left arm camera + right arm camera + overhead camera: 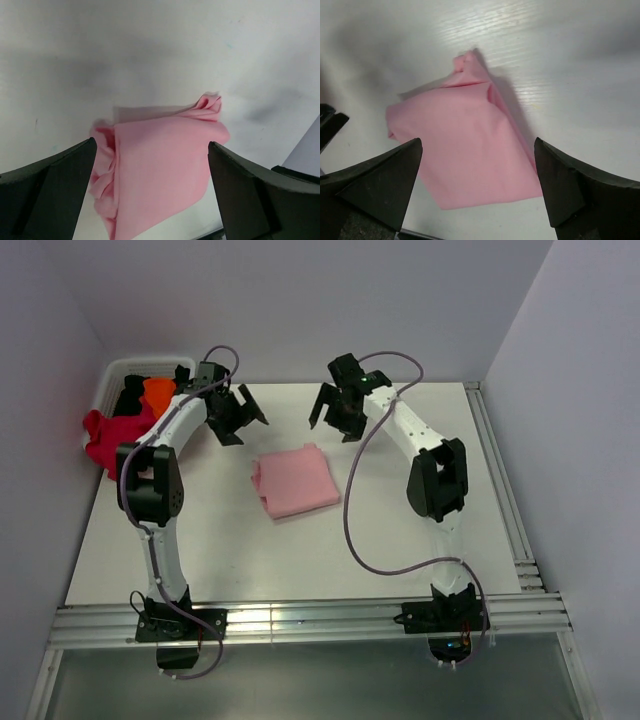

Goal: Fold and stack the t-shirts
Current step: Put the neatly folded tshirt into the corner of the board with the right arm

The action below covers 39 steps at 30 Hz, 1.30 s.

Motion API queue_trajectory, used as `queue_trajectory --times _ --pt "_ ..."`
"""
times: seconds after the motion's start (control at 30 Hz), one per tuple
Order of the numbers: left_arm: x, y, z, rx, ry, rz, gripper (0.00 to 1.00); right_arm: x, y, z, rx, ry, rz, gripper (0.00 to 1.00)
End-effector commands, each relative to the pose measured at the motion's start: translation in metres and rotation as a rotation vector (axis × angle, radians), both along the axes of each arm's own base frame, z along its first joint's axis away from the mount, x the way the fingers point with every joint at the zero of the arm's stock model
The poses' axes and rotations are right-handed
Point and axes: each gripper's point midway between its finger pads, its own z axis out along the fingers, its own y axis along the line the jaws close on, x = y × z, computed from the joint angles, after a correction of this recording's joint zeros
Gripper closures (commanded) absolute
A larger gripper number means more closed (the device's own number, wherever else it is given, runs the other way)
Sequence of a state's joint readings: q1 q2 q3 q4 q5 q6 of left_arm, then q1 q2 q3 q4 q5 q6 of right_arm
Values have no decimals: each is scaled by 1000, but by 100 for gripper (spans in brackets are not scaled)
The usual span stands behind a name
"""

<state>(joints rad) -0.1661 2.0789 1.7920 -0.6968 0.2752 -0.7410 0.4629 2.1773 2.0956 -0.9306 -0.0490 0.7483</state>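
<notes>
A folded light pink t-shirt (pixel 295 480) lies flat in the middle of the white table (pixel 440 540), seen from above in both wrist views (pixel 160 170) (pixel 465 155). My left gripper (pixel 237 418) hangs open above the table behind the shirt's left corner, nothing between its fingers (pixel 50 195). My right gripper (pixel 335 410) hangs open behind the shirt's right corner, also holding nothing, fingers (pixel 580 190) apart. Crimson (pixel 110 435), orange (pixel 158 392) and black (pixel 128 398) t-shirts lie bunched in a white bin (pixel 125 368) at the far left corner.
Grey walls close in the table at the back and on both sides. A metal rail (pixel 500 480) runs along the right edge and slotted rails (pixel 310 620) along the front, where both arm bases are bolted.
</notes>
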Motion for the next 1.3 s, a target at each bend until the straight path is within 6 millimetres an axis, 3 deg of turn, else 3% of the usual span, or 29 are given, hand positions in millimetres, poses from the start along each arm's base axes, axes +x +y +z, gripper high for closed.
queue_trajectory --times 0.0,0.03,0.07,0.1,0.13,0.2,0.23,0.4,0.7,0.83,0.87,0.9,0.93,0.97,1.13,1.27 --pt "-9 -2 58 -30 -87 -22 1 -20 -8 36 10 -38 30 0" --pt "-16 2 53 -25 -75 -9 0 -31 -14 22 -5 -7 31 0" --pt "-21 2 55 -31 -84 -1 1 -29 -14 24 12 -32 35 0" --pt "-25 3 70 -43 -123 11 1 -35 -17 37 28 -71 51 0" --pt "-35 5 59 -39 -92 19 1 -48 -22 15 17 -30 61 0" --pt "-46 5 65 -58 -104 19 1 -52 -15 20 95 -86 108 0" --pt "-54 6 56 -61 -83 25 1 -60 -17 4 100 -52 115 0" --pt "-79 10 49 -61 -45 49 1 -63 -11 -40 113 41 155 2" --pt "-93 24 67 -3 -40 92 0 -59 6 -107 156 145 185 15" --pt "-96 28 75 8 -49 119 1 -62 11 -127 180 178 196 43" --pt "-97 28 78 3 -55 124 1 -64 12 -132 183 189 199 61" --pt "-98 29 75 2 -48 135 0 -64 13 -133 185 191 202 70" --pt "-98 29 76 -2 -50 142 1 -64 12 -135 181 197 205 92" --pt "-98 29 77 -4 -53 149 1 -66 10 -140 168 214 206 100" --pt "-103 31 68 -11 -39 179 0 -57 2 -133 161 196 210 100" --pt "-103 31 61 -21 -32 202 1 -37 -33 -112 128 163 145 100"
